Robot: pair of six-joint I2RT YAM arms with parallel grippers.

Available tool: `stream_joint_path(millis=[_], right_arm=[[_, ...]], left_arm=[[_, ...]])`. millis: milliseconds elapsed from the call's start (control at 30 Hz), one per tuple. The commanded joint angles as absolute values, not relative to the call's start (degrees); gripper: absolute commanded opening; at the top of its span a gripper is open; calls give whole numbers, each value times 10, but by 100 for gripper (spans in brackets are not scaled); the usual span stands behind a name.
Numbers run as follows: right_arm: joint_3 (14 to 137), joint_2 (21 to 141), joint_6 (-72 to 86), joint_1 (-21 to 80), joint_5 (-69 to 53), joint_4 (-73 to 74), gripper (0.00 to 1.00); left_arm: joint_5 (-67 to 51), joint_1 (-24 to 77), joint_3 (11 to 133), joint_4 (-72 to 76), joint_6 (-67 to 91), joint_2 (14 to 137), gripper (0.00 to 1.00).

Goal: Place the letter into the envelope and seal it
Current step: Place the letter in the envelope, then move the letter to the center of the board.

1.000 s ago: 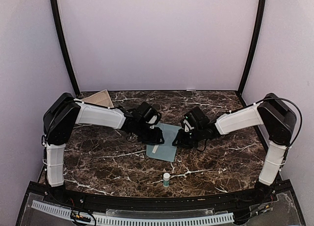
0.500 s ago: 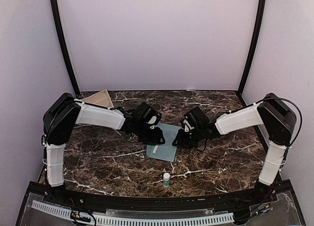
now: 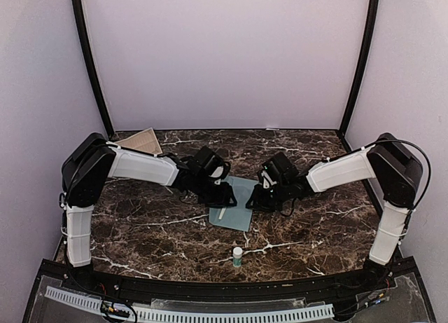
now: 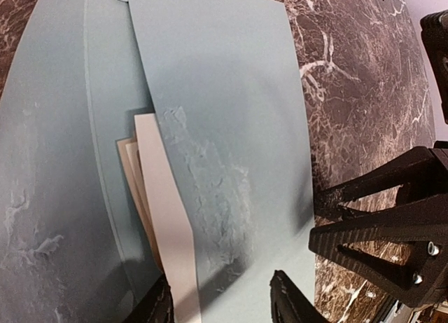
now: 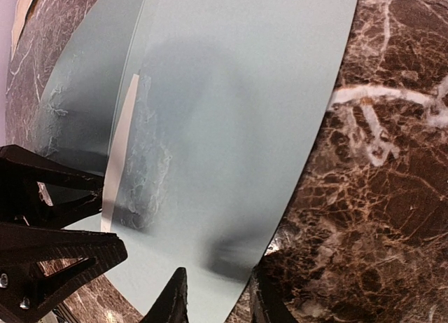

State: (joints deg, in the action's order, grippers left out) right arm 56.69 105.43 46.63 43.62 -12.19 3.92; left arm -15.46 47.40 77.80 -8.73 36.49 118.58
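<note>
Jaws, two pairs, gape over one envelope (image 3: pixel 239 207).

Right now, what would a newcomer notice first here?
The pale teal envelope lies flat mid-table on dark marble, with the left gripper and the right gripper poised over it from opposite sides. In the left wrist view a white strip pokes out of its open mouth. A small glue stick stands alone nearer the arm bases.
</note>
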Motion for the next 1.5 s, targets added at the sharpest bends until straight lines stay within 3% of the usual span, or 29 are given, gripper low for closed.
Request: stream_joint_path(millis=[0, 200, 467, 833, 933, 1067, 1167, 1467], right_arm=[[573, 1073, 470, 450, -123, 47, 28], [573, 1063, 467, 450, -106, 63, 28], [579, 1051, 456, 448, -72, 93, 28], [586, 998, 439, 444, -63, 111, 31], [587, 971, 430, 443, -53, 120, 39], [590, 927, 418, 440, -36, 137, 51], [584, 884, 412, 437, -18, 140, 61], [570, 815, 404, 423, 15, 154, 73]], left_arm=[[-192, 488, 767, -84, 371, 1198, 45], [-146, 488, 790, -130, 346, 1188, 45], [-99, 489, 807, -175, 315, 1120, 67], [-111, 474, 767, -195, 286, 951, 75], [-113, 453, 767, -219, 277, 906, 75], [-86, 407, 783, -289, 221, 857, 84], [-80, 320, 799, -345, 202, 831, 90], [-8, 168, 879, -363, 138, 946, 94]])
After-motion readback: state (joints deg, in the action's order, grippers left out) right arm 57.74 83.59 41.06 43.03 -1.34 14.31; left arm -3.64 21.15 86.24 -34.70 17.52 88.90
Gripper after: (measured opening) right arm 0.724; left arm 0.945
